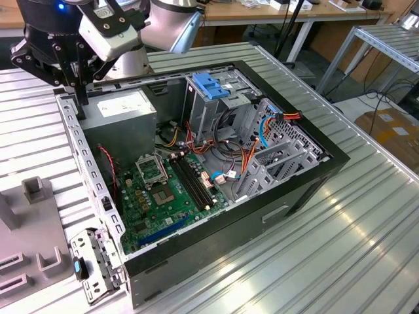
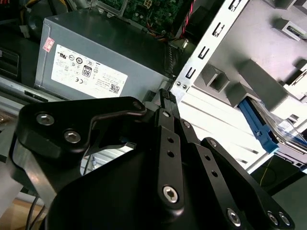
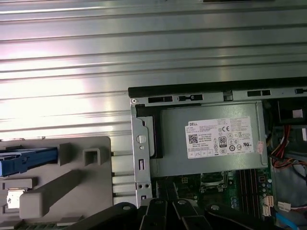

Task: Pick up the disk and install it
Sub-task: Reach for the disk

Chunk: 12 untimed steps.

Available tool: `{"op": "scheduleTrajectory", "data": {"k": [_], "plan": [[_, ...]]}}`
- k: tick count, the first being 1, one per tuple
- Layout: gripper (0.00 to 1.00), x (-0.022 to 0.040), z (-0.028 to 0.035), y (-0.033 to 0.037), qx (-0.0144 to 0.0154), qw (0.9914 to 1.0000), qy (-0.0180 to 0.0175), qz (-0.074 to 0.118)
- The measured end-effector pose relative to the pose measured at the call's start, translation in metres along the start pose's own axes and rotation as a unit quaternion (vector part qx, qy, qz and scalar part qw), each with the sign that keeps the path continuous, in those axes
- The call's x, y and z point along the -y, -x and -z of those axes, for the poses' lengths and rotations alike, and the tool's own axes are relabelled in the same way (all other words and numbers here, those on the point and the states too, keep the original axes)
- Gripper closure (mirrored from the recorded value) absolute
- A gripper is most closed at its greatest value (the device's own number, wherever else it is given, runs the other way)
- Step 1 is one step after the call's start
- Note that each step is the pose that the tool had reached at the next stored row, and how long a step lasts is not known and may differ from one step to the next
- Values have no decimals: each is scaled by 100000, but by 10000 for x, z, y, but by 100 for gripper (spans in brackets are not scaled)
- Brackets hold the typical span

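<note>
Black gripper (image 2: 165, 96) linkage sits closest in both wrist views. Its fingers are pressed together at the tips, with nothing held between them. It hangs above one corner of the open computer case (image 1: 216, 242), over the perforated side rail (image 2: 202, 52) beside the grey power supply (image 2: 96, 62). The disk (image 2: 259, 123) lies outside the case on a grey holder (image 3: 72, 187), just across that rail from the gripper. Its blue carrier edge appears to run roughly square to the rail, so its long axis probably points toward the case. Most of the disk is cut off at the picture's edge in both wrist views, and its label and end tabs are hard to make out.
</note>
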<state>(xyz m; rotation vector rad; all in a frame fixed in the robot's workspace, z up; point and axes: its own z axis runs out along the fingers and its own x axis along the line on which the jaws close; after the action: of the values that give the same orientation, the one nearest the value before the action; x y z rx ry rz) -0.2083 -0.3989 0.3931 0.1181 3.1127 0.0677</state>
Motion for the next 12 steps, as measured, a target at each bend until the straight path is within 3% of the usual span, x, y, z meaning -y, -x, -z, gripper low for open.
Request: {"op": "scheduleTrajectory", "data": {"k": [12], "plan": [[89, 10, 3, -130, -9, 100000, -3, 2]]}}
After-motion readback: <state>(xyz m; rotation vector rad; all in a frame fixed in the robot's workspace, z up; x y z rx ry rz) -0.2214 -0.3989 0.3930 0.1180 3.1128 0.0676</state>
